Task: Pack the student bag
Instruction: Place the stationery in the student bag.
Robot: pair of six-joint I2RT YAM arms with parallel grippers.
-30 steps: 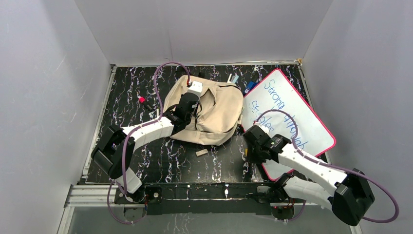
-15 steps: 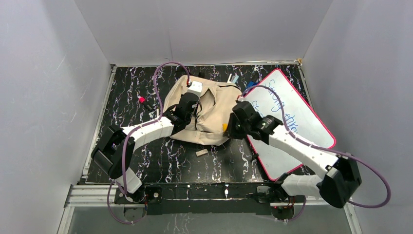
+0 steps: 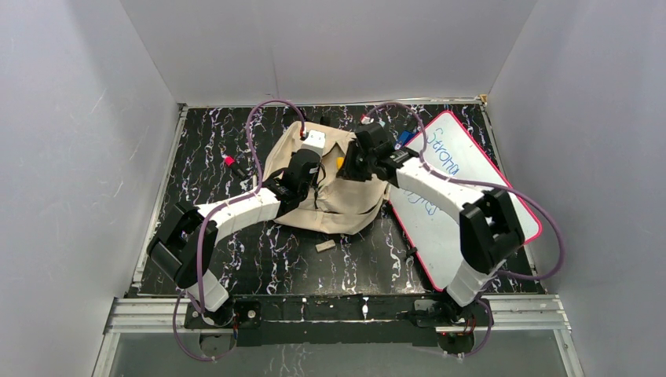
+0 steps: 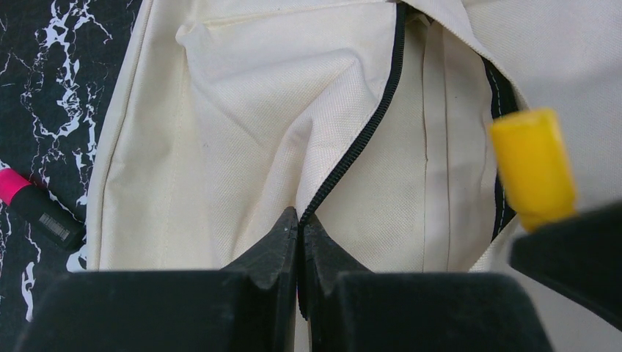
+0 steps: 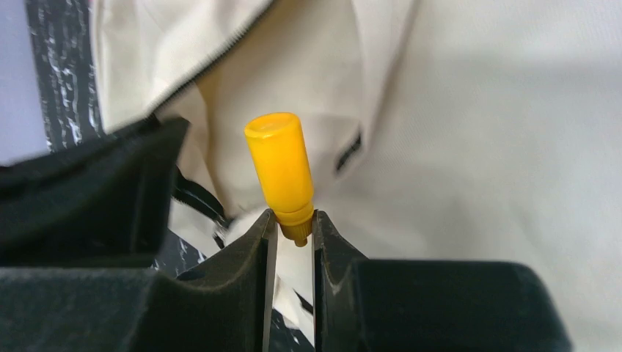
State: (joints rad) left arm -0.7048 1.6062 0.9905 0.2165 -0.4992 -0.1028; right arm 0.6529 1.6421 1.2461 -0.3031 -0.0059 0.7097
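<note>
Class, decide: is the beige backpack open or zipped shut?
Open. In the left wrist view the black zipper of the backpack splits into two tracks with inner fabric between them; the left gripper pinches one edge.

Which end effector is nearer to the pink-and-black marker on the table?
Left. The left end effector grips the beige fabric backpack right of the pink-and-black marker; the right end effector, holding a small yellow item, hovers farther right.

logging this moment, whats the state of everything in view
bag, unzipped
left gripper, jaws shut on bag's zipper edge
right gripper, jaws shut on yellow marker
yellow marker, held over bag, not in
whiteboard, flat, written on
pink pen, loose beside bag
</note>
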